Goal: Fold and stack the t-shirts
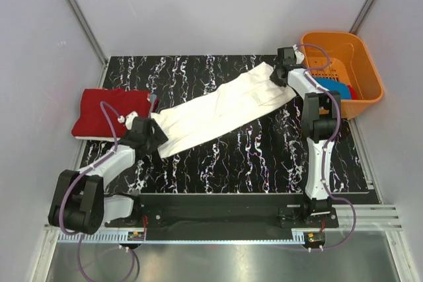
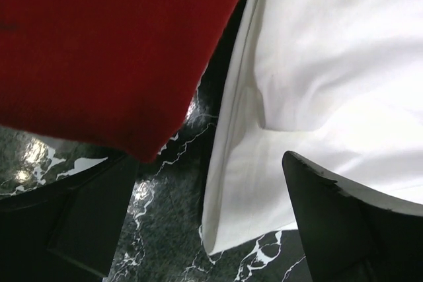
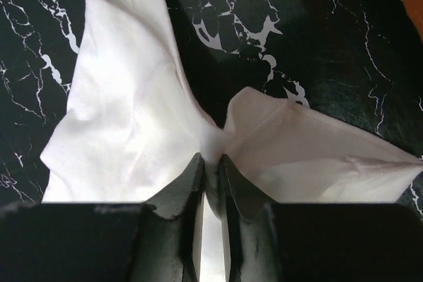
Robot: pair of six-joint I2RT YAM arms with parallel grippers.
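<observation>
— Starting at the right hand (image 3: 210, 161)?
— Pressed together, pinching a puckered fold of the white t-shirt (image 3: 125, 123) between the fingertips (image 3: 188, 183). Cloth fanning out to both sides of the pinch, over the dark marbled counter (image 3: 231, 4).

— And from the top view?
— Sits at the far end of the white t-shirt, just beside the orange basket (image 1: 367, 74). Drawn out long and narrow, slanting across the counter from far right to near left.

— At the other end?
— At the left hand (image 2: 208, 163): spread wide, one finger (image 2: 86, 216) low on each side of the wrist view, gripping nothing. Hangs over the near-left corner of the white t-shirt, the folded edge lying on the counter between the two fingers. Cannot tell whether touching the cloth.

— Beyond that?
— A folded red t-shirt (image 2: 99, 44), just beside the white one on the left, with a dark strip of counter showing between them. Reaches past the counter's left edge.

— And the bright blue t-shirt (image 1: 334, 87)?
— Inside the orange basket at the far right corner, well apart from the red one.
</observation>
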